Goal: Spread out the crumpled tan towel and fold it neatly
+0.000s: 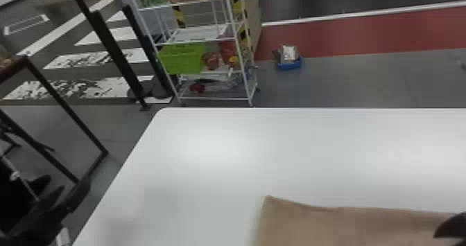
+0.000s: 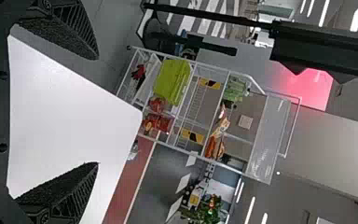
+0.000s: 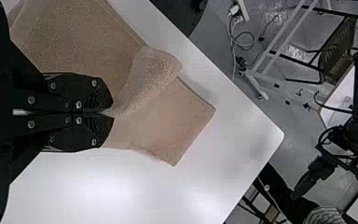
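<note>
In the head view the left gripper point(image 1: 75, 186) is beyond the table's left edge, away from the towel. The left wrist view shows that gripper point(image 2: 98, 111) open, its fingers wide apart with nothing held. At the head view's right edge the right gripper point(image 1: 450, 227) is over the tan towel point(image 1: 333, 228), which lies in the lower right. In the right wrist view the right gripper point(image 3: 112, 112) is shut on a pinch of the towel point(image 3: 163, 126). A raised fold runs from its fingertips across the cloth, and a flat corner lies beyond. Part of the towel is hidden under the gripper.
The white table point(image 1: 208, 158) has its rounded far-left corner in the head view. Behind it stands a white wire rack point(image 1: 194, 41) with a green basket point(image 1: 182, 58). A dark metal frame point(image 1: 66, 106) stands left of the table.
</note>
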